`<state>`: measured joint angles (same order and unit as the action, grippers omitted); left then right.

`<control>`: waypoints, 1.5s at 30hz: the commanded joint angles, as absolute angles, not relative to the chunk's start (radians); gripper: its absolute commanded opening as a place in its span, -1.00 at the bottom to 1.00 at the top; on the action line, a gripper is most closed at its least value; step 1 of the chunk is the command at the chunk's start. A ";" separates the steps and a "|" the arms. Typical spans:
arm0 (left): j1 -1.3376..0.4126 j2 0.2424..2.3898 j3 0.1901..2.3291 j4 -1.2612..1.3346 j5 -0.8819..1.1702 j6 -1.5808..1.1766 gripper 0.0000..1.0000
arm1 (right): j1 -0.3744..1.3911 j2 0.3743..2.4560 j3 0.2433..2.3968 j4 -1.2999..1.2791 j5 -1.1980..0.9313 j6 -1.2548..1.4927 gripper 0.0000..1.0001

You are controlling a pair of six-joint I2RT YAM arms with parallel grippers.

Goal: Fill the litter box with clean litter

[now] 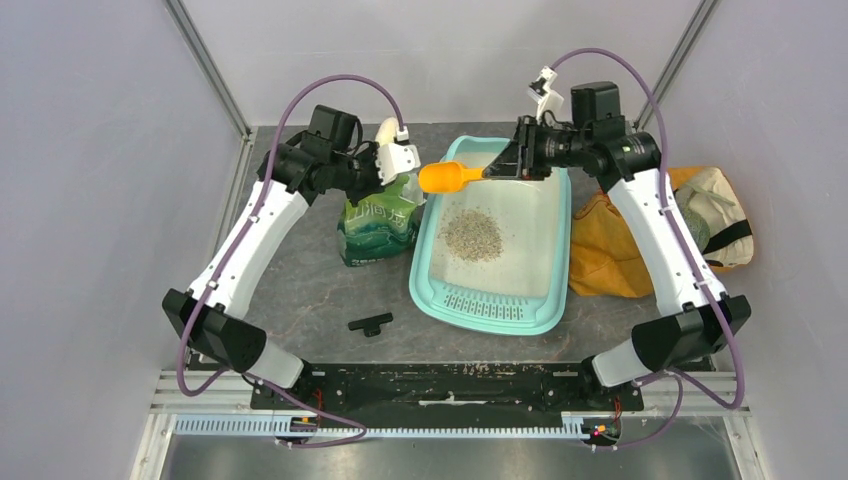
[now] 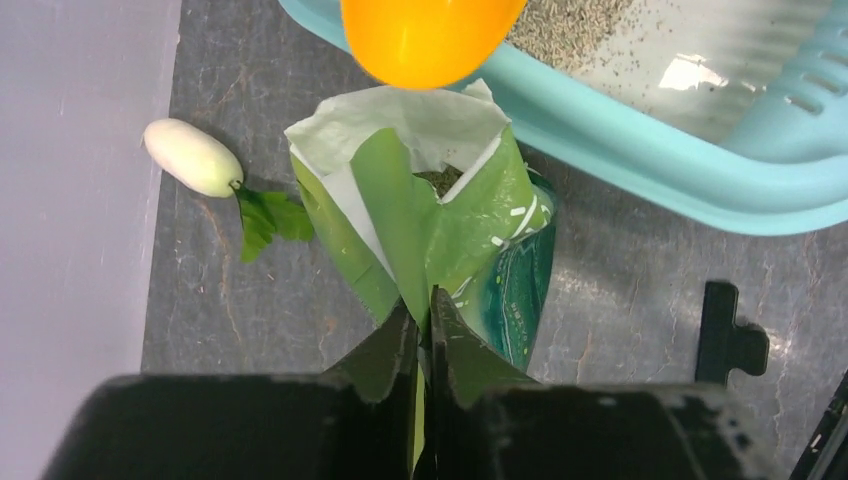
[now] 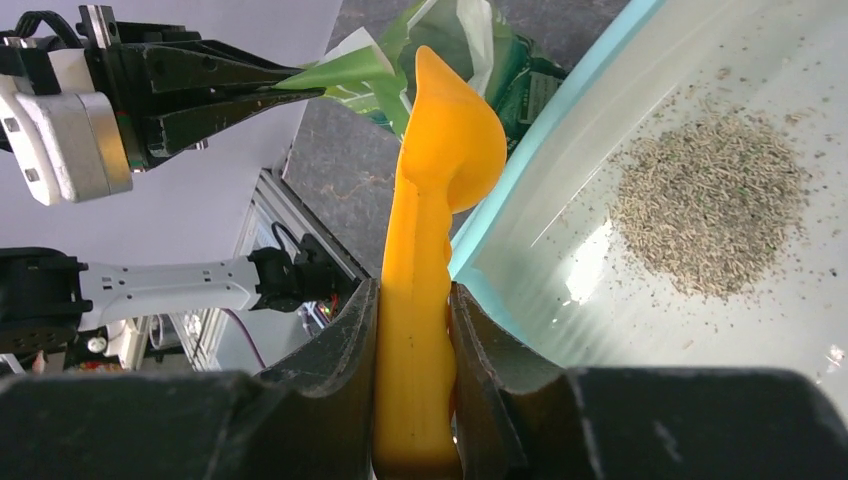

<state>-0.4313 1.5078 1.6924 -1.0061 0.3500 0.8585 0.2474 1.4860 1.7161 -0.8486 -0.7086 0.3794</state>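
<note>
The teal litter box (image 1: 430, 225) lies mid-table with a small pile of beige-grey litter (image 1: 472, 234) in its white basin; the box also shows in the left wrist view (image 2: 640, 150) and the right wrist view (image 3: 560, 130), the pile in the right wrist view (image 3: 705, 205). My right gripper (image 3: 412, 290) is shut on the handle of the orange scoop (image 1: 447, 177), whose bowl hangs over the box's left rim beside the green pouch (image 1: 378, 225). My left gripper (image 2: 424, 310) is shut on the pouch's open top edge (image 2: 400, 200); dark granules show inside.
An orange cloth bag (image 1: 610, 245) lies right of the box under the right arm. A small black clip (image 1: 370, 323) lies in front of the pouch. A white radish-like toy with a green leaf (image 2: 192, 157) lies behind the pouch.
</note>
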 commanded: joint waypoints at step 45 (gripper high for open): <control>-0.428 1.168 1.349 -0.783 0.530 1.105 -0.96 | 0.762 2.113 2.020 -0.930 -0.280 0.314 -1.00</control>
<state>-0.4278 1.1828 1.3502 -0.8562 0.4587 1.0706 0.7570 2.0510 2.0426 -0.9195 -0.2390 0.2989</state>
